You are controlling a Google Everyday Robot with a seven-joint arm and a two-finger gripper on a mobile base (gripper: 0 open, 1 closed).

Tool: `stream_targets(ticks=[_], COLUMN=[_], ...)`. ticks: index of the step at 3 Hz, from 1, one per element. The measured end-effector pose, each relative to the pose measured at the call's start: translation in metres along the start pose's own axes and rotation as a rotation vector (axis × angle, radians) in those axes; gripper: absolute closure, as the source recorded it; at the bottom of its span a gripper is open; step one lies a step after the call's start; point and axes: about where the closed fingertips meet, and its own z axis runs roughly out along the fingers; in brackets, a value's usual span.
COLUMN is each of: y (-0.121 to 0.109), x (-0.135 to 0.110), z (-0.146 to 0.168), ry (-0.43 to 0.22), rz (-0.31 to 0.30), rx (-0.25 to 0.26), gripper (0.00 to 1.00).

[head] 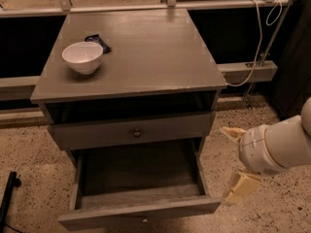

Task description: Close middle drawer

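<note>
Approach step: gripper (pixel 226 165), jaws apart, hovers at 3 o'clock of the open middle drawer (pixel 138 213); next, push its front inward.

cream end effector (pixel 226 165) beside grey middle drawer (pixel 140 174).

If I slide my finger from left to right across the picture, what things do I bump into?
Black bar on the floor → white bowl → knob on the shut drawer → gripper, open, just right of the pulled-out middle drawer.
</note>
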Motion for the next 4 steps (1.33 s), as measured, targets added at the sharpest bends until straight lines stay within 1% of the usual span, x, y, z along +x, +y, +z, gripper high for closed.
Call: stream_targets(ticks=[1, 2, 3, 4], y=[-0.001, 0.007, 0.024, 0.055], x=[0.019, 0.046, 0.065, 0.077], z=[0.07, 0.141, 0.186, 0.229], ry=[-0.107, -0.176, -0.225, -0.261], rz=[0.002, -0.013, -0.026, -0.04], rx=[-0.031, -0.031, -0.039, -0.095], gripper=[0.0, 0.0, 0.14, 0.37])
